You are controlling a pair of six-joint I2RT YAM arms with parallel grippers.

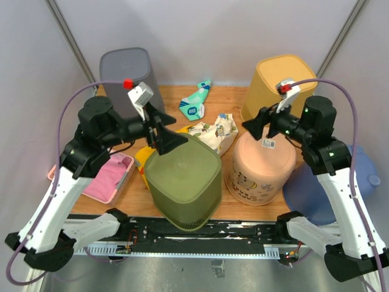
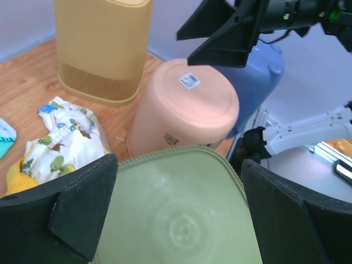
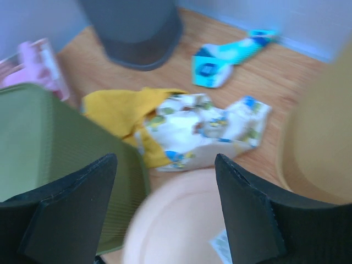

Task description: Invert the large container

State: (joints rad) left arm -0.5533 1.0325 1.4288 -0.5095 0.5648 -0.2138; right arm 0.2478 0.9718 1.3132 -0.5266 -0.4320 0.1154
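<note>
An olive green bin point(image 1: 185, 182) stands upside down at the table's near middle, its flat base facing up. My left gripper point(image 1: 167, 140) hovers open just over the far edge of that base; in the left wrist view the base point(image 2: 181, 220) fills the space between the spread fingers of the gripper point(image 2: 179, 165), with no visible contact. A pink bucket point(image 1: 261, 167) stands upside down to the right, a barcode label on its base. My right gripper point(image 1: 252, 125) is open above its far left edge, and the bucket point(image 3: 181, 220) shows below the gripper point(image 3: 165, 162).
A yellow bin point(image 1: 282, 79) stands inverted at the back right and a grey bin point(image 1: 127, 76) at the back left. A blue container point(image 1: 316, 188) sits off the right edge. A pink tray point(image 1: 109, 176) holds cloth at the left. Patterned clothes point(image 1: 213, 134) and a teal packet point(image 1: 196, 100) lie mid-table.
</note>
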